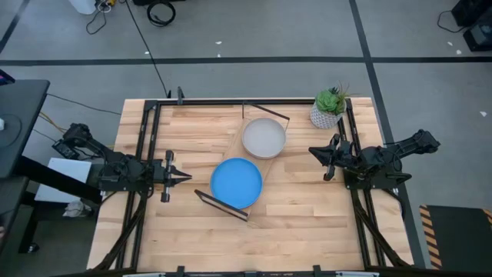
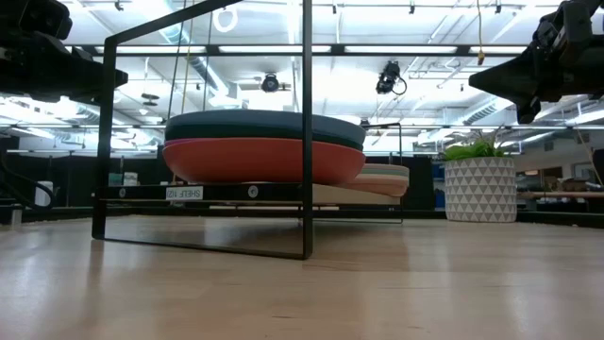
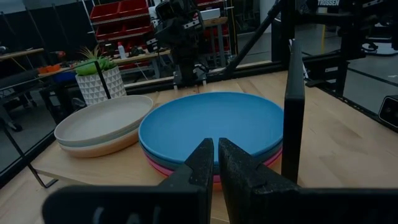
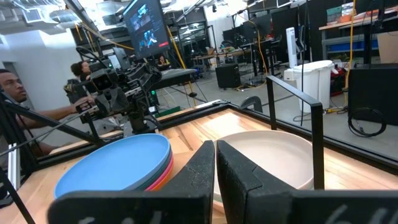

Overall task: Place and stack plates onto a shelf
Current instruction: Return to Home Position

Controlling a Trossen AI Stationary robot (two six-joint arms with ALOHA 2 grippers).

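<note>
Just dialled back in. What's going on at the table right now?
Nothing is being held at the moment. Two stacks sit side by side on the shelf, one topped by the blue plate and the other by the grey plate. The left pincer and right pincer are both shut and empty, one on each side of the shelf and clear of the stacks. A potted plant stands near the right pincer.

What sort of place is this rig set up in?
Probably a robotics lab or workshop: red bins on racking, a big screen mounted high among workstations, and a bare grey floor with marked lines.
</note>
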